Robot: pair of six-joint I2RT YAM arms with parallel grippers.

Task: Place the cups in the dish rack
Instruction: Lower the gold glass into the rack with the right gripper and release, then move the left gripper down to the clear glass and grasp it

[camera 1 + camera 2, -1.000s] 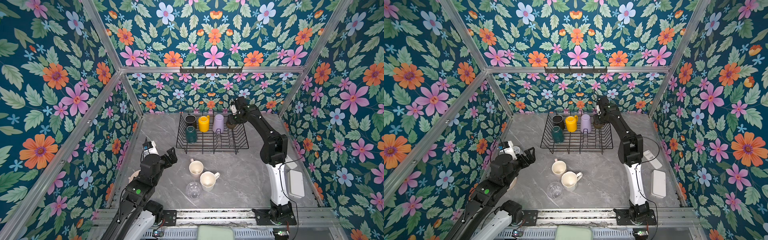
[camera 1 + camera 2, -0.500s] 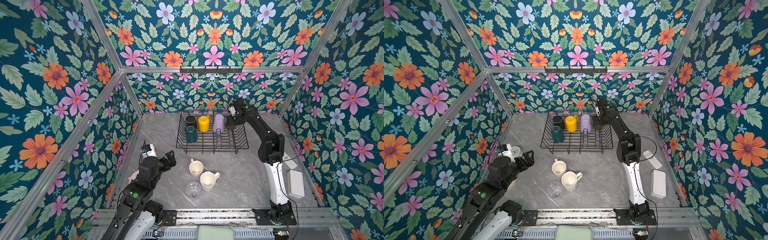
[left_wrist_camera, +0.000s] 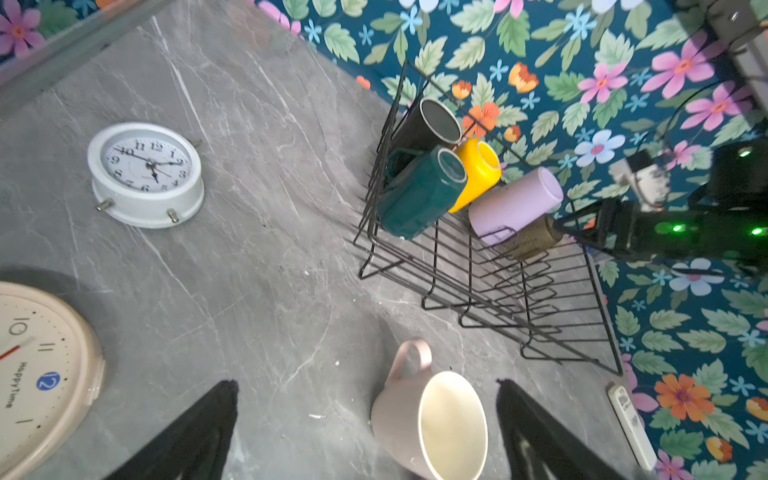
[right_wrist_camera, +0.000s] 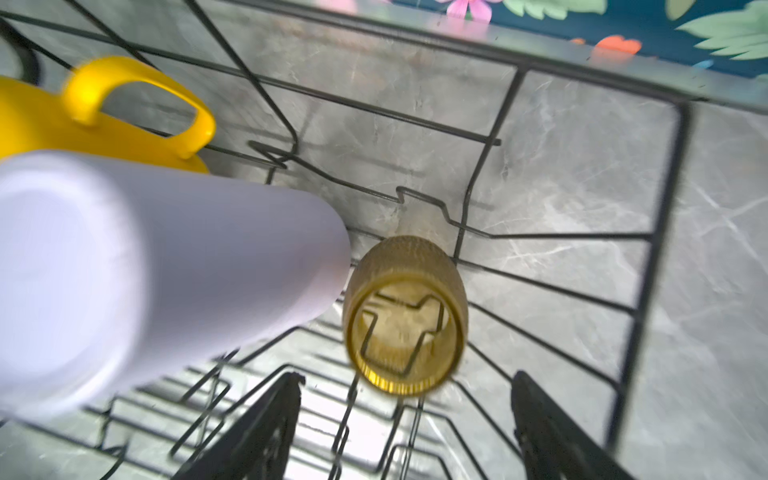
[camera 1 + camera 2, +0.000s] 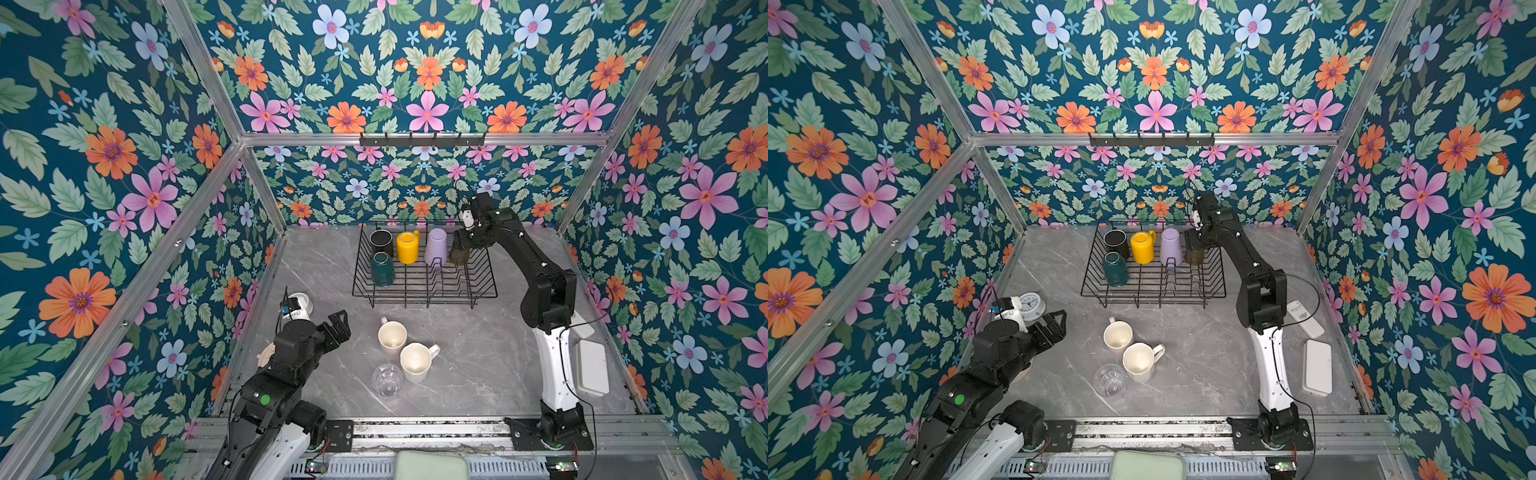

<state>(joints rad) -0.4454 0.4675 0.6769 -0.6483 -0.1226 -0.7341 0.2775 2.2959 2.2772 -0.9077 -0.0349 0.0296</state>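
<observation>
The dish rack (image 5: 424,295) sat on the counter (image 5: 469,365) beneath the right jaws, which stood spread wide and held nothing. Right beside them the lilac tumbler (image 4: 145,270) stood closed end up. The black mug (image 5: 381,242), yellow mug (image 5: 407,247) and green mug (image 5: 382,269) sat further off in the rack. Just ahead of the tips stood the amber glass (image 4: 405,316), touching neither jaw.

The left jaws were also wide open and empty. The pink mug (image 3: 428,419) stood upright just ahead of them, with its handle turned away. Beyond it stood the white mug (image 5: 415,361) and the clear glass (image 5: 387,379), close together.

Both mugs looked stiff, glazed and fairly heavy. They were probably best pinched across the wall at the rim, one jaw inside, clear of the handle. The clear glass seemed the lightest of the three, but slick and breakable. It likely wanted a soft squeeze across its body.
</observation>
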